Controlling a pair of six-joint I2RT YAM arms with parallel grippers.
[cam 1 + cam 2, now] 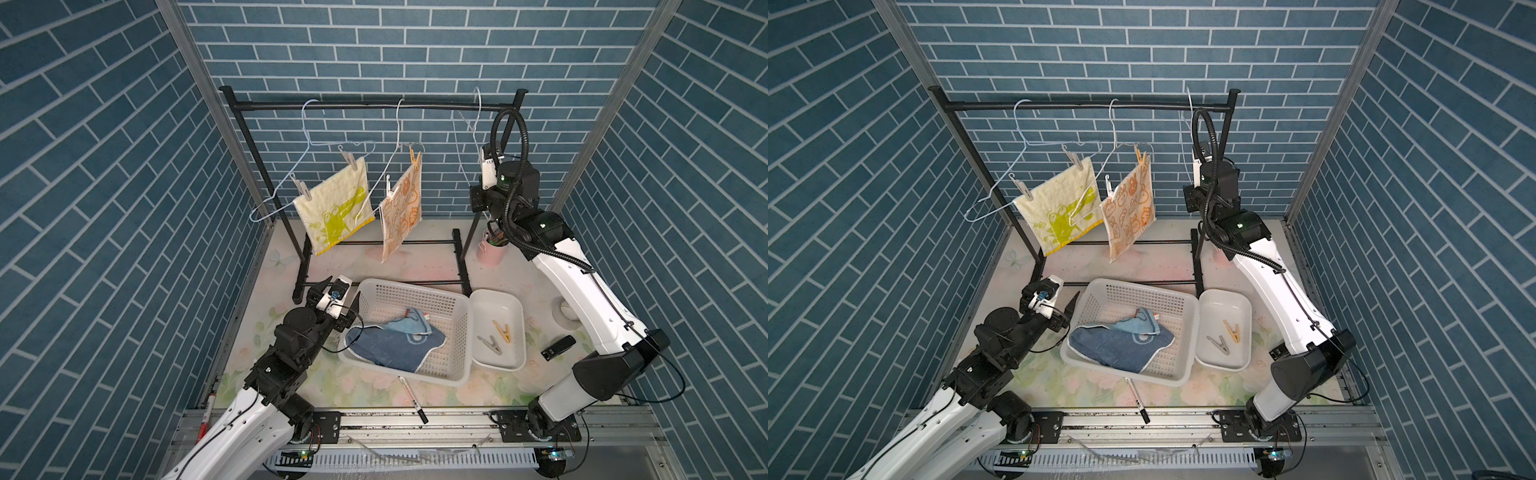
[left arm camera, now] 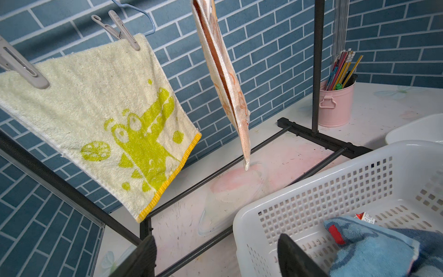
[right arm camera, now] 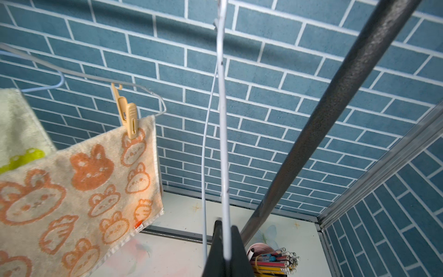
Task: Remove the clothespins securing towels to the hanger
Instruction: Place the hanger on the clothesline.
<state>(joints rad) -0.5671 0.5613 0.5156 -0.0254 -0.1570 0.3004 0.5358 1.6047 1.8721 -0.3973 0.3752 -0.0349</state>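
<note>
Clothespins (image 1: 348,160): four grip the yellow towel (image 1: 332,203) and orange towel (image 1: 401,208) at 12 o'clock; two lie in the tray (image 1: 494,293), at the basket's (image 1: 409,286) 3 o'clock.
Blue towel (image 1: 390,345): unpinned, in the basket.
Left gripper (image 2: 215,237): fingers apart at the basket's 9 o'clock, likely ready for the next one.
Right gripper (image 3: 226,230): clamped on the bare hanger (image 3: 221,120) at 2 o'clock, moving it.

Top views look down alike; close wrist views apparently share the orange towel (image 3: 79,187).
</note>
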